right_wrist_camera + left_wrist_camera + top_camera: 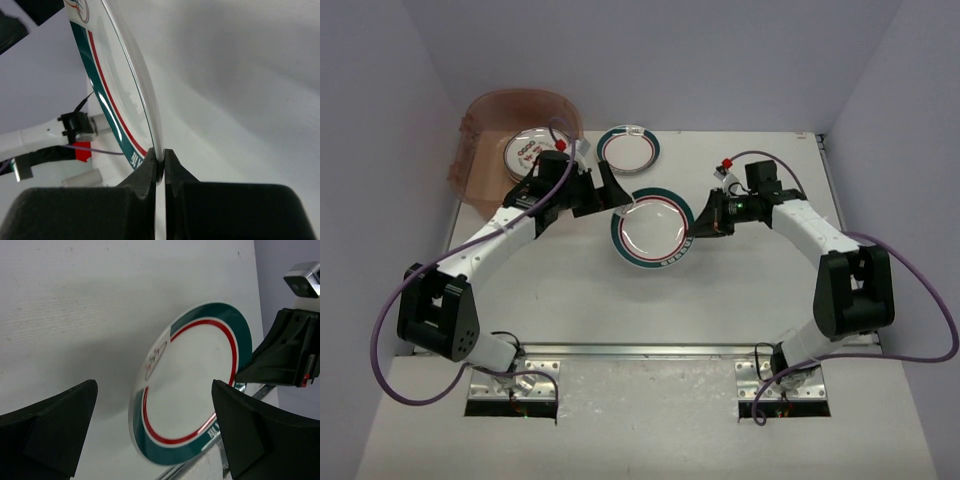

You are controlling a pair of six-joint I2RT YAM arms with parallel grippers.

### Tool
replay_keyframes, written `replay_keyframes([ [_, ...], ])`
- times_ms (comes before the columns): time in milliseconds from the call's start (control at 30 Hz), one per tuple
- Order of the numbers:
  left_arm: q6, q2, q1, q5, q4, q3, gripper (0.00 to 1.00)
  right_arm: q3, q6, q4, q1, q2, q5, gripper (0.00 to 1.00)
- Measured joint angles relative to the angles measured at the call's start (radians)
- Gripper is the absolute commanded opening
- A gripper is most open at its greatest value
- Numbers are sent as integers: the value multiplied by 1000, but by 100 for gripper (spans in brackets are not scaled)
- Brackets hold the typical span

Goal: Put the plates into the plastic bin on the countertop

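**Top external.** The right gripper is pinching the right rim of the teal-and-red plate at mid-countertop. The left gripper is hovering just beside the opposite rim with its jaws wide and nothing in them. The plastic bin is sitting at the far left corner, well apart from the held plate, and is already holding a red-character plate. A second teal-rimmed plate is lying flat behind the held one, to the right of the bin.

**Left wrist.** Both fingers are framing the held plate without touching it. The plate is tilting, with its face turned toward this camera. Being round, it has no long axis, only that tilt. I cannot tell whether its low edge is resting on the countertop.

**Right wrist.** The pads are closing flat on the thin rim. The plate is showing edge-on, running from the jaws up and to the left.

**Risks (judgement).**
- The hold is a one-point pinch at the very edge, so the plate's weight could pivot or slip it out of the jaws.
- If this is a handover, the plate would drop should the right gripper let go before the left has closed.
- The two grippers are working close together, and a misjudged approach could knock them against each other.
- The left arm is lying between the plate and the bin, so a swing could clip the second plate or the bin wall.
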Motion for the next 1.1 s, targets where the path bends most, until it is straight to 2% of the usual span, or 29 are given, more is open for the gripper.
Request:
replay_keyframes([
  [33, 2, 10, 0, 1, 15, 2, 70, -12, 4, 8, 6, -6, -35, 0],
  [133, 6, 29, 0, -13, 27, 3, 67, -32, 37, 70, 21, -18, -115, 0],
  [167, 6, 33, 0, -18, 27, 3, 49, -35, 50, 94, 23, -23, -137, 0],
  [200, 8, 35, 0, -19, 27, 3, 26, -36, 62, 113, 23, -28, -154, 0],
  [233, 9, 36, 0, -16, 28, 3, 10, -36, 73, 132, 23, -31, -165, 0],
  [267, 10, 37, 0, -8, 31, 4, 0, -36, 82, 151, 23, -33, -172, 0],
  [333, 26, 36, 0, 30, 43, 4, 0, -37, 99, 169, 24, -34, -152, 0],
  [367, 12, 31, 6, 79, 56, 5, 0, -47, 119, 169, 9, -32, -149, 8],
  [400, 11, 24, 6, 96, 77, 10, 0, -51, 130, 175, 0, -25, -147, 23],
  [467, 11, 9, 6, 102, 98, 14, 0, -55, 143, 191, -6, -21, -159, 64],
  [533, -3, -3, 19, 98, 98, 14, 0, -55, 154, 225, -4, -21, -179, 94],
  [600, -28, -9, 59, 87, 97, 14, 0, -57, 162, 258, 1, -21, -187, 99],
  [700, -89, -16, 173, 24, 47, 41, 0, -90, 170, 303, -12, -23, -175, 99],
  [933, -228, -20, 485, -393, -57, 217, 0, -266, 210, 362, -93, -19, -134, 99],
  [1000, -257, 19, 525, -485, -66, 287, 0, -301, 226, 385, -91, -13, -133, 99],
  [1100, -286, 161, 535, -540, -74, 437, 0, -327, 250, 431, -86, 5, -138, 99],
])
